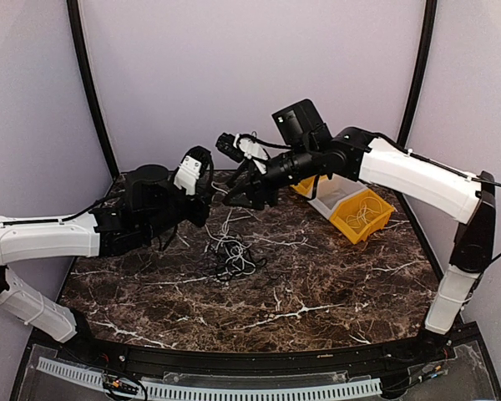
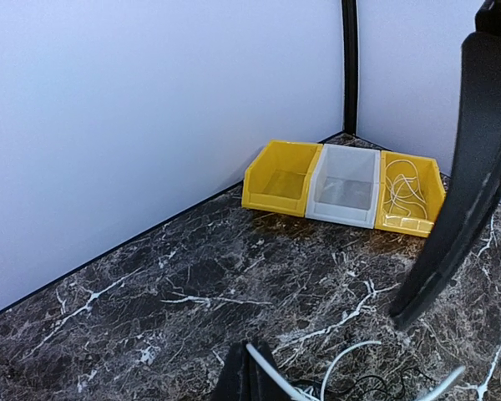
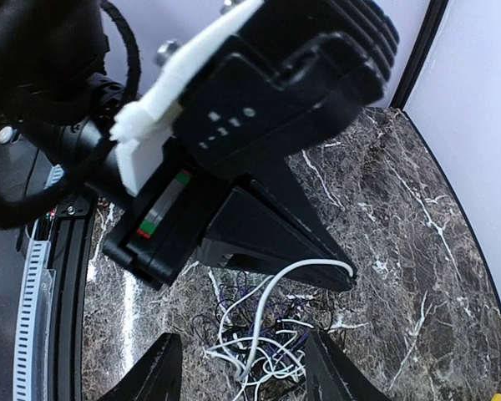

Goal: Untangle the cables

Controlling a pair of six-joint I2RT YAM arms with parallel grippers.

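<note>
As I watch from the overhead camera, the cables point(image 1: 234, 255) lie as a small tangled clump of black and white strands on the dark marbled table point(image 1: 317, 288), near its middle and just ahead of both arm tips. Left gripper point(image 1: 207, 209): clenched on the white cable point(image 3: 275, 296), which my right wrist camera shows coming out from between the closed black fingertips and curving down into the clump. My left wrist camera shows the same strand pinched at the bottom edge of its view. Right gripper point(image 3: 246, 376): released, its two fingers spread with nothing gripped between them, hanging over the clump and facing the left gripper at close range. From the left wrist camera, one right finger point(image 2: 463, 184) appears as a long, tilted dark blade at the right. I cannot tell whether it touches any strand. Far right corner: three bins touching side by side, a yellow bin point(image 2: 280, 180), a white bin point(image 2: 346, 188) and an end yellow bin point(image 1: 382, 219). The last holds a loose coil of pale cord point(image 1: 363, 210).
</note>
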